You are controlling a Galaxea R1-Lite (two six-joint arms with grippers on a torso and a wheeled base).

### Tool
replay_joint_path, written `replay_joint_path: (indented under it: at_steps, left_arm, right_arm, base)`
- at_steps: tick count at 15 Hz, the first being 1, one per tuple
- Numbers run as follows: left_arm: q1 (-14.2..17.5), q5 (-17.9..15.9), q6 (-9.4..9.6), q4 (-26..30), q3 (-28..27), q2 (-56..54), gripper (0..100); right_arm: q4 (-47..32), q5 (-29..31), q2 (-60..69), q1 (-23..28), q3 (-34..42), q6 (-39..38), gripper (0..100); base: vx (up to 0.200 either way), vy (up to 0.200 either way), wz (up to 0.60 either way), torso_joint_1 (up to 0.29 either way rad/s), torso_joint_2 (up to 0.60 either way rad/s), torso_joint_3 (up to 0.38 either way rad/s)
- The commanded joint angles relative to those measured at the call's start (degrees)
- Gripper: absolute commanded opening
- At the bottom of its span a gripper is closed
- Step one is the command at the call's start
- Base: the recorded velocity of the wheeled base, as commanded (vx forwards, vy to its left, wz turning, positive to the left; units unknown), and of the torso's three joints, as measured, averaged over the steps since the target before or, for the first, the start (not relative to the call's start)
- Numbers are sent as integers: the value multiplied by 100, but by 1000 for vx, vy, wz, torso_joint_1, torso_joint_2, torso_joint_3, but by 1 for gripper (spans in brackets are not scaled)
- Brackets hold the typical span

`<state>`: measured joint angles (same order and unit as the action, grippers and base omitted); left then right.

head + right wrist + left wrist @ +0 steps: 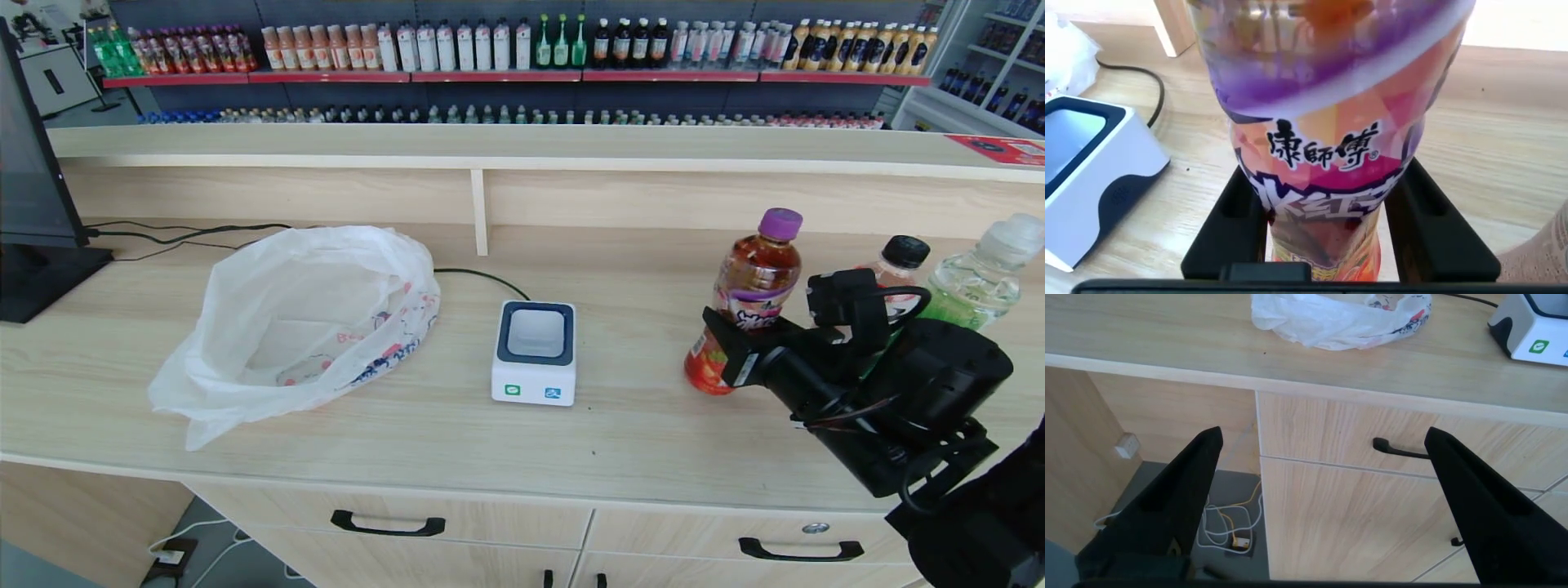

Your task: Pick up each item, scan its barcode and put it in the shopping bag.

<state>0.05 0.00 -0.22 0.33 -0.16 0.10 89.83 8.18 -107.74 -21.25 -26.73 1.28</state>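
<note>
Left gripper (pixel 1323 437) hangs above counter (pixel 637 425) height, fingers wide apart, holding nothing. On the counter: white shopping bag (pixel 326 269) lying open, then the scanner (pixel 535 351), then the purple-capped bottle (pixel 755 286), upright. Right gripper (pixel 727 347) is clamped on its lower body, a finger on each side. Two more bottles (pixel 980 282) stand just to the right.

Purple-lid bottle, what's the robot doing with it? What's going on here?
The robot is checking out groceries. Its right gripper is around the lower part of the purple-lid bottle, which stands on the counter. The scanner sits mid-counter, and the shopping bag lies open at the left with nothing visible inside. A black-capped bottle and a clear bottle wait to the right. The left gripper hangs open above counter height.
</note>
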Motion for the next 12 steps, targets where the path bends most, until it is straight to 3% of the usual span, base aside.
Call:
replay_joint_path:
  at_steps: [1, 8, 12]
  left_arm:
    - [-5, 0, -4, 2, -2, -1, 100]
    - [-5, 0, -4, 2, -2, -1, 100]
    - [-5, 0, -4, 2, -2, -1, 100]
  right_arm:
    - [17, -1, 122, -2, -25, 4, 0]
    - [17, -45, 570, -257, -192, -23, 0]
    - [17, -45, 895, -969, -113, -23, 0]
  base:
    - [0, 0, 0, 0, 0, 0]
    - [0, 0, 0, 0, 0, 0]
    - [0, 0, 0, 0, 0, 0]
